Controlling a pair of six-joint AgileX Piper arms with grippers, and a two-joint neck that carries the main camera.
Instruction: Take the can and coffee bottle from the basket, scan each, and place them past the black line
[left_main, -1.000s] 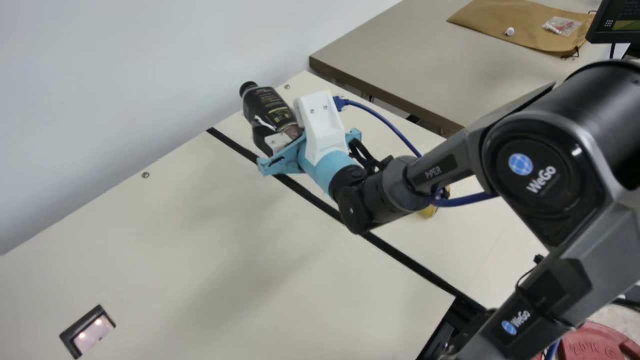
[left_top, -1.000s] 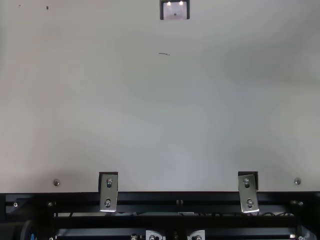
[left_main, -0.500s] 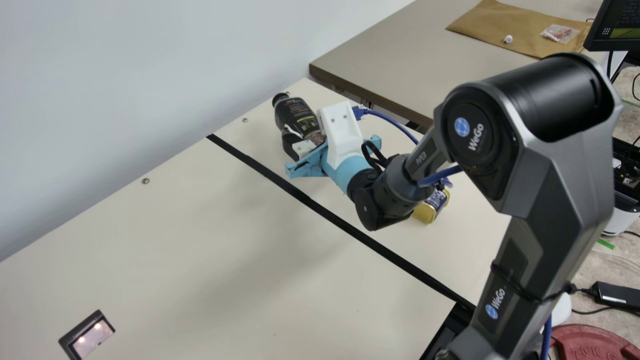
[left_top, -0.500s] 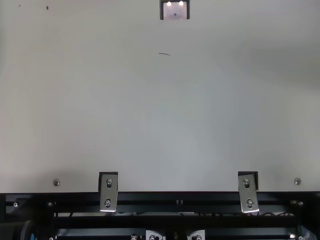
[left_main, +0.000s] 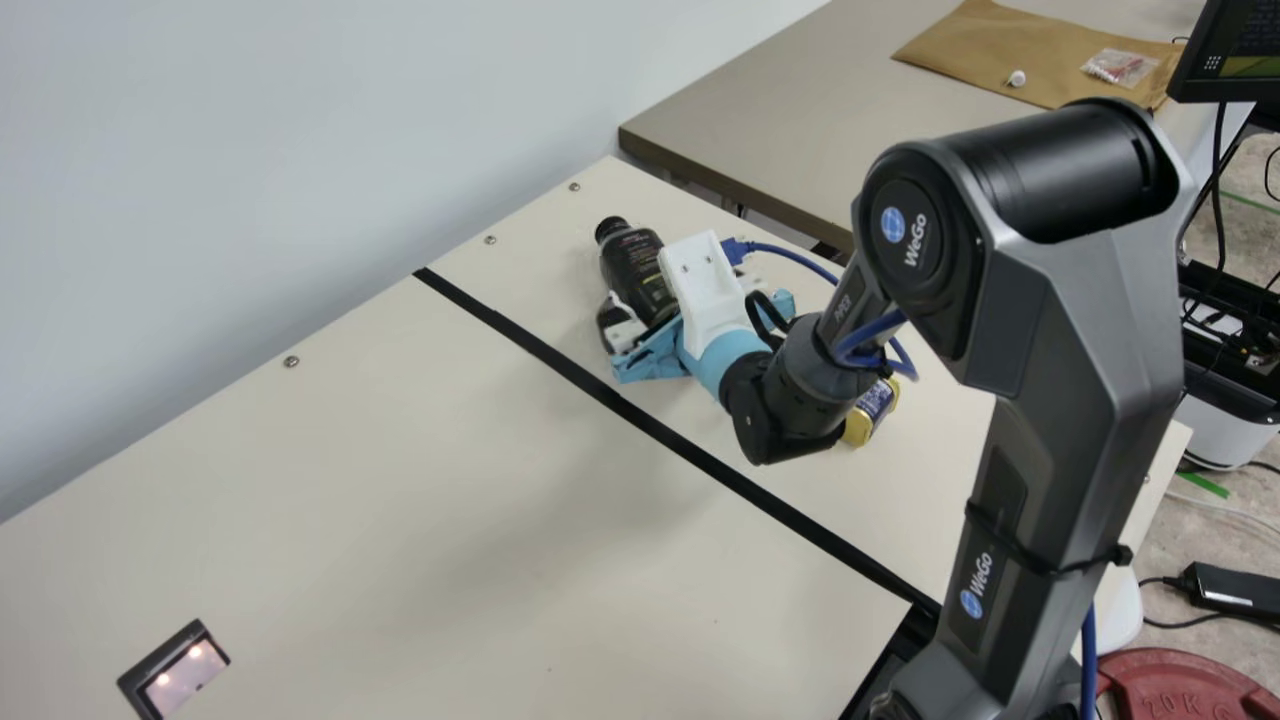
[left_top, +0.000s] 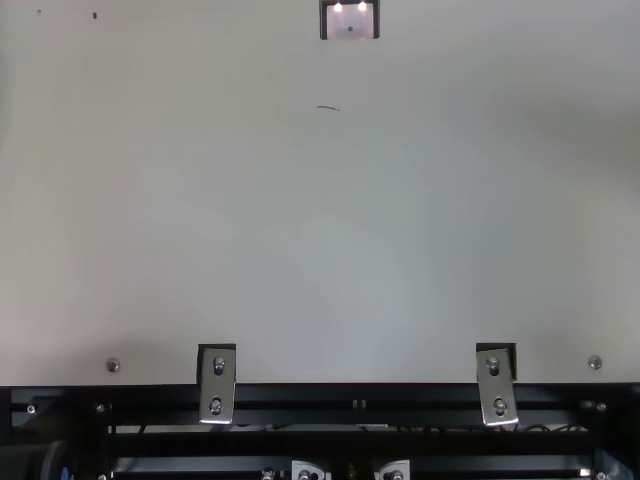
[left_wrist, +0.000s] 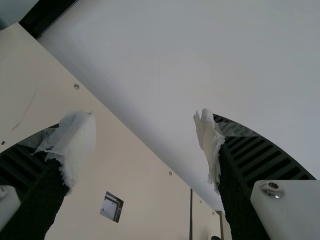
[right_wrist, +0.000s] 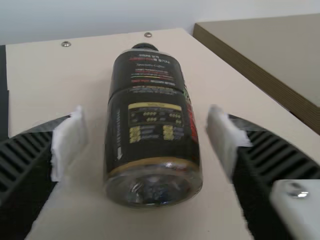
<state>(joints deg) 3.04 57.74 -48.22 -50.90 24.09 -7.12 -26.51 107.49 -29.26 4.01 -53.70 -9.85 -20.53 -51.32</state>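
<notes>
1. In the main view's upper middle, the coffee bottle (left_main: 637, 268) has moved right and down the frame over the last half second, farther past the black line (left_main: 650, 427), with the right arm (left_main: 1030, 400).
2. The right pincer (right_wrist: 149, 142) is spread, with a gap on each side of the bottle, which lies on its side on the bench (left_main: 400, 490); it looks released.
3. The can (left_main: 872, 408), right of centre, also lies past the line, partly behind the wrist.
4. The left pincer (left_wrist: 145, 145) is spread and holds nothing.
5. Placement therefore seems done; backing straight off should avoid rolling the bottle.
</notes>
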